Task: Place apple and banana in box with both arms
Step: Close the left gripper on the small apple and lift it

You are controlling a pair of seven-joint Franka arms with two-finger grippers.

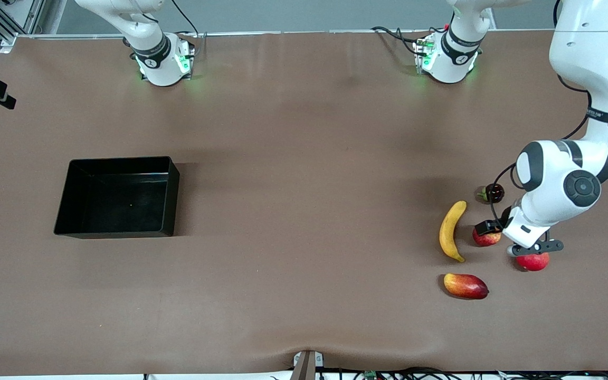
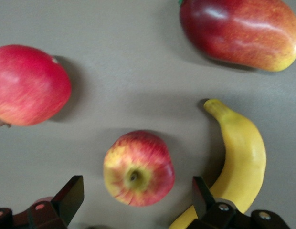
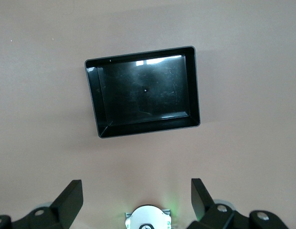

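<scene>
Brown matte bench [image 1: 293, 158] carries everything, both arm bases along its farther edge. Rectangular shallow glossy black plastic box [image 1: 61, 211] sits toward the right arm's end, nothing in it. Fruit cluster sits toward the left arm's end.

Small round red apple with yellowish patches [image 2: 138, 168] lies just beside the long curved yellow banana [image 1: 452, 230], apart from it by a thin gap. Larger plain red round fruit [image 1: 533, 261] is near the apple, closer to the front camera. Elongated red-yellow mango [image 1: 465, 285] lies nearer that camera than the banana. Small dark round fruit [image 1: 493, 192] is farther from it than the apple.

Left tool [image 2: 138, 202] hangs low over the apple, fingers wide apart, nothing held; stem dimple faces up between them in the left wrist view. Right tool [image 3: 137, 200] waits high above the bench over the box region, fingers also apart, empty.

Handling guess: apple looks light, rigid, waxy skin so a bit slippery and prone to rolling; pinch across its widest middle, fingers either side of the dimple. Banana looks light, softer, bruisable; take it across the mid-body, narrow way, not at the tips. Tight spacing risks a finger nudging the banana.
</scene>
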